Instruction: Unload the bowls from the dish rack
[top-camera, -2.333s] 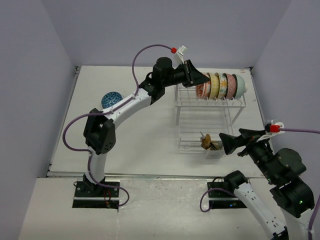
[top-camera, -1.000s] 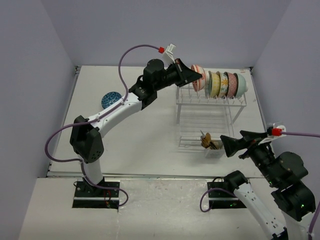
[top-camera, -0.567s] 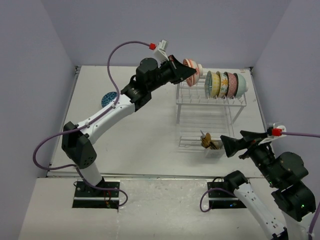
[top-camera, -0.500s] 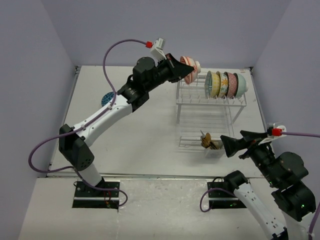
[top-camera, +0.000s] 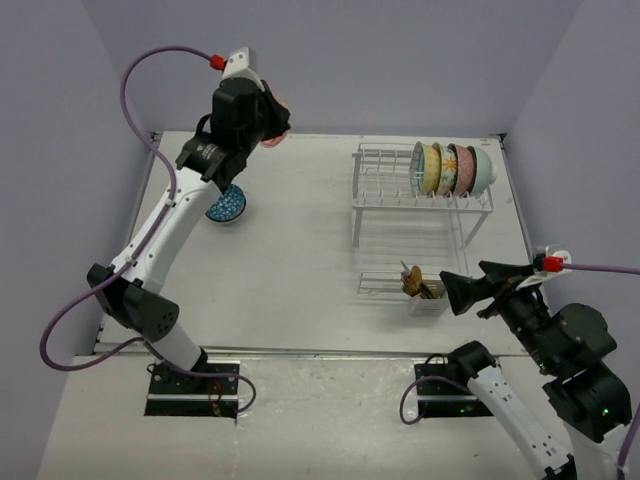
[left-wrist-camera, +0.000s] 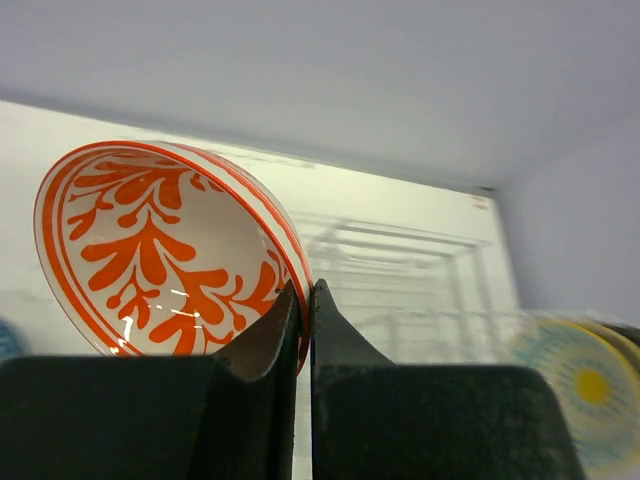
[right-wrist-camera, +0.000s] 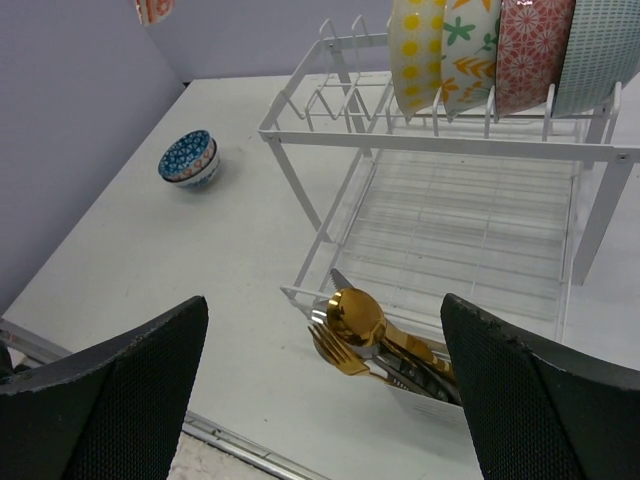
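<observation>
carry step: your left gripper is clamped on the red-orange bowl by its rim, high above the blue bowl on the table, well apart from the dish rack; next you likely lower and release.

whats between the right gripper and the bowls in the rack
A cutlery caddy holding gold cutlery, then the dish rack's bare lower tier. Both the top external and right wrist views show it.
</observation>
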